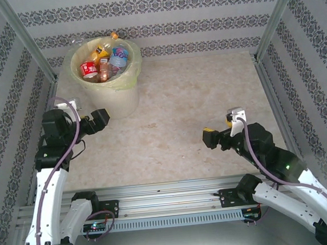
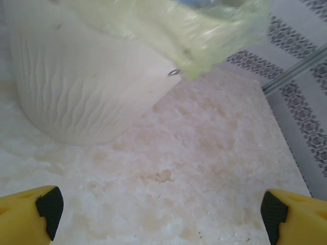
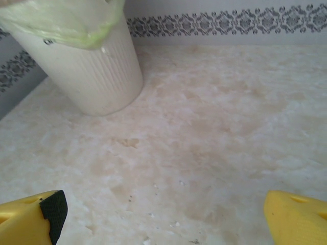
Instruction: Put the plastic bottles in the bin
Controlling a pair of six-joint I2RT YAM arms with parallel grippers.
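Overhead rear view down onto table (image 1: 179,109); both wrist views low, close, toward the shared bin (image 1: 117,100).

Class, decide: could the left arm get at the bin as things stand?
Probably yes: the left gripper hangs open close beside the bin, with just a stretch of table between them.

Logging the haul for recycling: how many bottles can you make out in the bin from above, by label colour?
Red-label bottle: 1
Orange-label bottle: 1
Blue-label bottle: 1
Brown-label bottle: 1
Total: 4 told apart in the bin; others may lie hidden beneath.
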